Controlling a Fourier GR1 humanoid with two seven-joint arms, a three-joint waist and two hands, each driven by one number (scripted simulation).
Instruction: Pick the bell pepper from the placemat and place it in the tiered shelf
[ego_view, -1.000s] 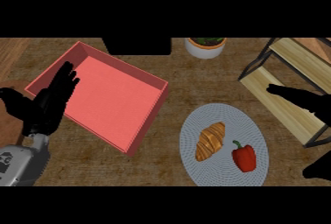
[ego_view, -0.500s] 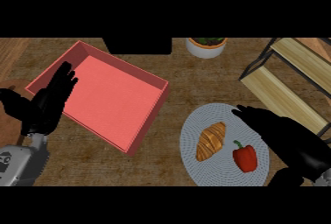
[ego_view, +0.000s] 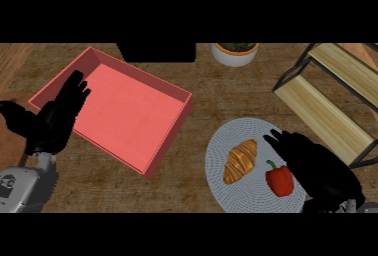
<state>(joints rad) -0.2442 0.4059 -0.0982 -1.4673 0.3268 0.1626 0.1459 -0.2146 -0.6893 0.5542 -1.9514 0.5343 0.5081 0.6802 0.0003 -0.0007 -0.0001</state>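
A red bell pepper with a green stem lies on the round grey placemat, to the right of a croissant. My right hand hangs over the placemat's right side, right beside the pepper, fingers straight and pointing up-left, holding nothing. The tiered shelf, wooden boards in a black frame, stands at the upper right. My left hand rests open at the left edge, fingers up, over the corner of the red tray.
A shallow red tray lies tilted on the wooden counter at the left. A white pot with a plant stands at the back, next to a black block.
My right hand has come down and to the left from the shelf to the placemat, ending beside the pepper. The left hand has stayed where it was.
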